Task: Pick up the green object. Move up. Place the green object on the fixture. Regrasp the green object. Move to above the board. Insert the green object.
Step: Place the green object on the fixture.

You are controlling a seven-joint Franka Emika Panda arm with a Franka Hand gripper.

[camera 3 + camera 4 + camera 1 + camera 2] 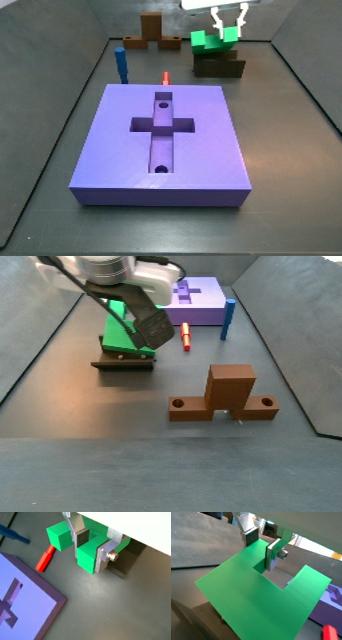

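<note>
Pincer [90,543] was clamped on the green object [85,557], one silver finger [105,556] flat against a prong and the other in its notch. Side view showed the green object [209,42] held just above the fixture [218,67] at 1 o'clock from the purple board [201,155]. Only the side views showed the brown cross-shaped piece [227,396]; a wrist view caught the red peg [45,558] beside the board's corner.

I see the grey floor [281,150] carrying the board [201,150], with the fixture [218,68], blue peg [120,62], red piece [166,77] and brown cross piece [154,30] beyond it, where the gripper [227,30] hangs.
</note>
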